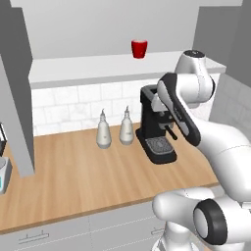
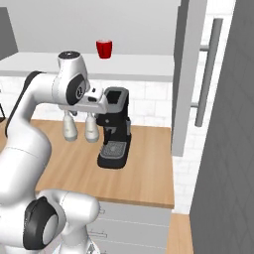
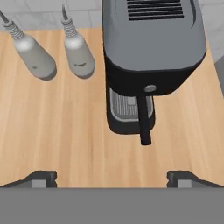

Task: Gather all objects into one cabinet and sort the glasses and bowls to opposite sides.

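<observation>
Where shelf [image 1: 88, 66] lies flat, glossy cup [image 1: 139, 48] (round)

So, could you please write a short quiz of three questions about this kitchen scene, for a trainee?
1. True or false: the gripper is holding the red cup.
2. Multiple choice: where does the red cup stand? A) on the wooden counter; B) on the pale shelf of the open cabinet; C) on the drip tray of the coffee machine.
3. Fill in: beside the coffee machine stand two grey ____ with thin spouts.

Key:
1. False. Its jaws are open over the counter and hold nothing.
2. B.
3. Bottles.
</observation>
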Available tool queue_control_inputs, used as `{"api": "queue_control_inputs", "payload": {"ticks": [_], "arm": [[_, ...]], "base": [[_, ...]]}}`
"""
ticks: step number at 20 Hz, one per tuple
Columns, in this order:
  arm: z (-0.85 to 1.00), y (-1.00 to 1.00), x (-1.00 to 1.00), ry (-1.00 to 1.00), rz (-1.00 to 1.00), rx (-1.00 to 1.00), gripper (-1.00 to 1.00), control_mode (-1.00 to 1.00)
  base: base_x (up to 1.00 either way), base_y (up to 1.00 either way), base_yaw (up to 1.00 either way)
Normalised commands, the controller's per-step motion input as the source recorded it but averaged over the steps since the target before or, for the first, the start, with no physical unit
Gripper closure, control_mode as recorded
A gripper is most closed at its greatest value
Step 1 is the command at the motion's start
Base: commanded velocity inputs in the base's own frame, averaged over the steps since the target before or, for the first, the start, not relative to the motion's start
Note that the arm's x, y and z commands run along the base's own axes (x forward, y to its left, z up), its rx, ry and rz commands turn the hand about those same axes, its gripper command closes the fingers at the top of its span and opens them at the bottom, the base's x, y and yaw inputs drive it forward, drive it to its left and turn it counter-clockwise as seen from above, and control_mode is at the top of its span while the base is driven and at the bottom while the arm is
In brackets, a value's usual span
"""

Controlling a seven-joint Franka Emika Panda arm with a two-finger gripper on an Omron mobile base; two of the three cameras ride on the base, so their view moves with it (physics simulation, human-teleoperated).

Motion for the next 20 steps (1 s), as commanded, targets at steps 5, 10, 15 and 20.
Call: {"api": "queue_control_inputs", "payload": {"ticks": [5,10,15,20], "arm": [[0.0,0.0,0.0,0.0,0.0,0.0,-1.0,1.0],[0.33,0.1,-0.02,-0.17,0.0,0.01,-1.0,-1.0],[0.58,0.13,0.04,-0.36,0.0,0.02,-1.0,-1.0],[0.67,0.08,0.33,-0.18,0.0,0.03,-1.0,-1.0]], "base": [[0.0,-0.03,0.0],[-0.01,0.0,0.0],[0.0,0.0,0.0],[0.0,0.0,0.0]]}}
